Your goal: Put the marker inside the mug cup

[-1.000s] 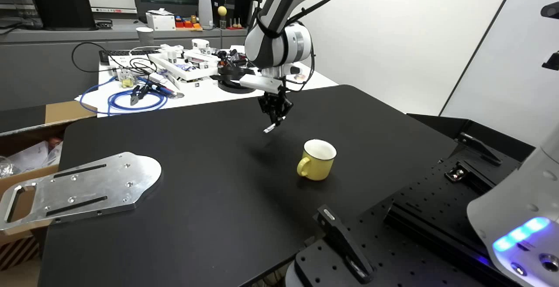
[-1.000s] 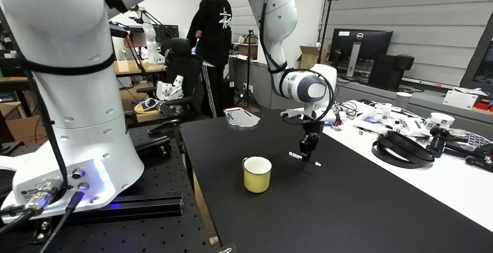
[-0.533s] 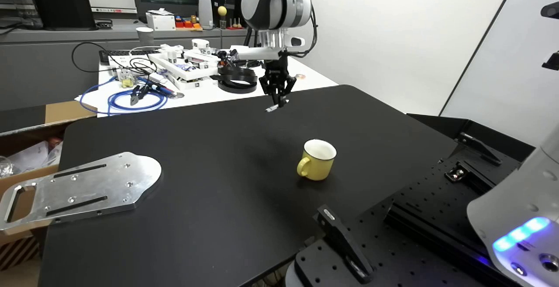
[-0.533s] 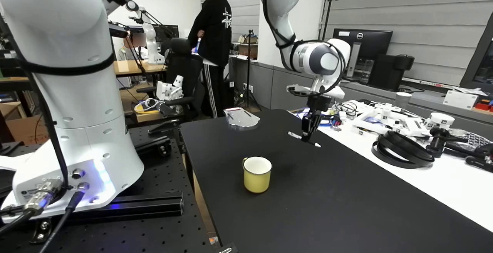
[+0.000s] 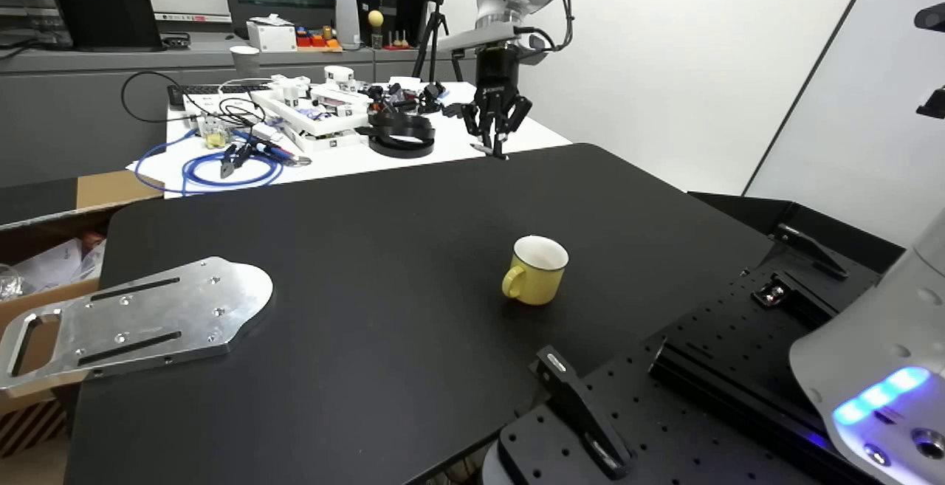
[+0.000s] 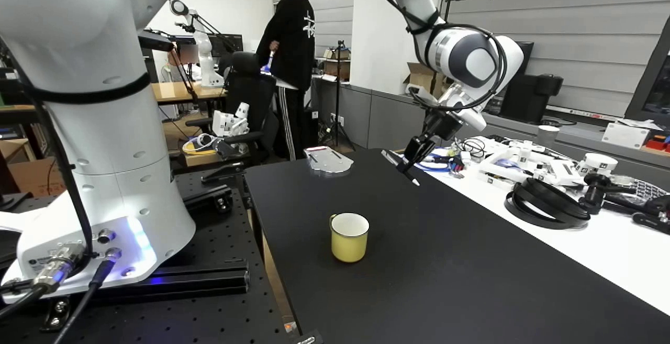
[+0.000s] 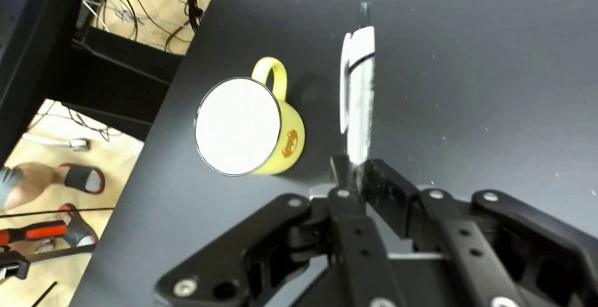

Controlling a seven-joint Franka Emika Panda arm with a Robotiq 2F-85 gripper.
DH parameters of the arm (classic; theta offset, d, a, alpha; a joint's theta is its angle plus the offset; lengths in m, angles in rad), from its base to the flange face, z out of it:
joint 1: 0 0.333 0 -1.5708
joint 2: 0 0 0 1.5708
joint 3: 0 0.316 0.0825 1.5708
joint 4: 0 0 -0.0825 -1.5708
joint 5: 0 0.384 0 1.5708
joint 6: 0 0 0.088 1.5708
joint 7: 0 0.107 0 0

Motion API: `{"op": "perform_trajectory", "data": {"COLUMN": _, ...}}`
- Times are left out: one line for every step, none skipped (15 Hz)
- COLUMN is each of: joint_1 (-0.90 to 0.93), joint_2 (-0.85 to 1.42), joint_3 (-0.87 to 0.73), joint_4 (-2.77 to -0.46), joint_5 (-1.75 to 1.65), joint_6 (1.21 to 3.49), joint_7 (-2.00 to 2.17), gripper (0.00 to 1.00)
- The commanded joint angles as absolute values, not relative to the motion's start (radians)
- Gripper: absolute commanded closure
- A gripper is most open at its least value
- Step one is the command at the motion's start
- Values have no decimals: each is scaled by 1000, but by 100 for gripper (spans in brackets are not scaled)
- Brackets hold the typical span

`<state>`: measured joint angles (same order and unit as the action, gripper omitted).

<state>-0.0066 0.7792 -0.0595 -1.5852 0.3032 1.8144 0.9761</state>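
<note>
Since the marker [image 7: 360, 92] looks light and stiff, it should bear a firm hold, though its smooth barrel may slip or turn. The gripper [image 7: 356, 174] is clamped on it near the middle, a good place, I judge, as both ends are free. It hangs slanted, apparently above the far part of the black surface [image 5: 354, 322]. In an exterior view, the yellow mug [image 5: 540, 286] stands upright, nearer and a little to the right. A metal plate [image 5: 159, 315] lies well apart at the left, and a cluttered white surface [image 5: 339, 161] is beyond the far edge. What stands in the way, I think, is mainly the mug's rim: a slanted marker could catch there, so one end should point down.
</note>
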Motion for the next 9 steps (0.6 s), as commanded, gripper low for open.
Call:
{"op": "perform_trajectory", "data": {"joint_1": -82, "joint_2": 763, "joint_3": -29, "joint_4": -1600, "joint_5": 411, "joint_6": 1677, "joint_7": 892, "gripper": 96}}
{"op": "perform_trajectory", "data": {"joint_1": -97, "joint_2": 765, "joint_3": -28, "joint_4": -1604, "joint_5": 444, "joint_6": 1646, "joint_7": 870, "gripper": 96}}
{"op": "perform_trajectory", "data": {"joint_1": -106, "joint_2": 769, "joint_3": -31, "joint_4": -1607, "joint_5": 474, "joint_6": 1615, "joint_7": 860, "gripper": 96}}
{"op": "perform_trajectory", "data": {"joint_1": -114, "joint_2": 776, "joint_3": -32, "joint_4": -1610, "joint_5": 501, "joint_6": 1585, "joint_7": 848, "gripper": 96}}
{"op": "perform_trajectory", "data": {"joint_1": -120, "joint_2": 780, "joint_3": -35, "joint_4": -1613, "joint_5": 525, "joint_6": 1555, "joint_7": 838, "gripper": 96}}
{"op": "perform_trajectory", "data": {"joint_1": -124, "joint_2": 785, "joint_3": -37, "joint_4": -1619, "joint_5": 546, "joint_6": 1527, "joint_7": 830, "gripper": 96}}
{"op": "perform_trajectory", "data": {"joint_1": -129, "joint_2": 787, "joint_3": -40, "joint_4": -1626, "joint_5": 567, "joint_6": 1501, "joint_7": 824, "gripper": 96}}
{"op": "perform_trajectory", "data": {"joint_1": -132, "joint_2": 789, "joint_3": -44, "joint_4": -1639, "joint_5": 584, "joint_6": 1478, "joint_7": 822, "gripper": 96}}
{"op": "perform_trajectory", "data": {"joint_1": -133, "joint_2": 789, "joint_3": -50, "joint_4": -1651, "joint_5": 601, "joint_6": 1457, "joint_7": 818, "gripper": 96}}
